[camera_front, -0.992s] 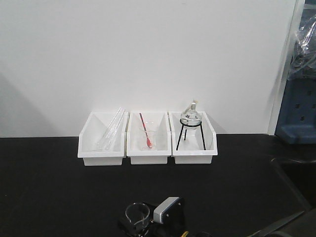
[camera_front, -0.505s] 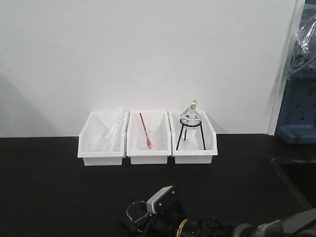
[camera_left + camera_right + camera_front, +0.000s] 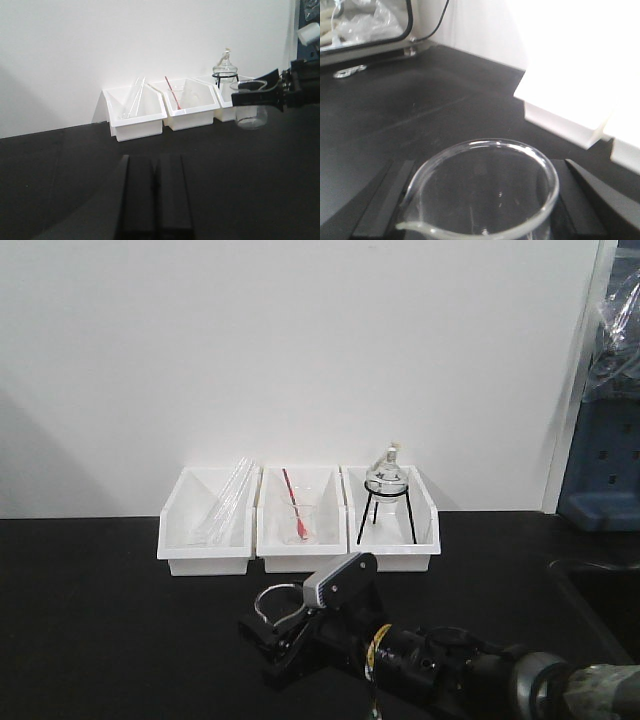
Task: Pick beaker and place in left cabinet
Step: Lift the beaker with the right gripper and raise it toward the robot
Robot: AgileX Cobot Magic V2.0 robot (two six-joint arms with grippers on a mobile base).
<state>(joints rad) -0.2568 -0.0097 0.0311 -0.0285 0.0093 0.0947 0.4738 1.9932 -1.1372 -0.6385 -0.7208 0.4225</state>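
Nearest, the left tool is seen closed to a slit, empty, over the desk. Further out, the beaker is clamped at its rim by the right tool. Within the last second it has been raised, so the pick is judged done. It is held upright, long axis vertical, spout turned toward the wrist. The left cabinet is partly seen.

bright even light; wall glares; close beaker blurred, perhaps defocused.
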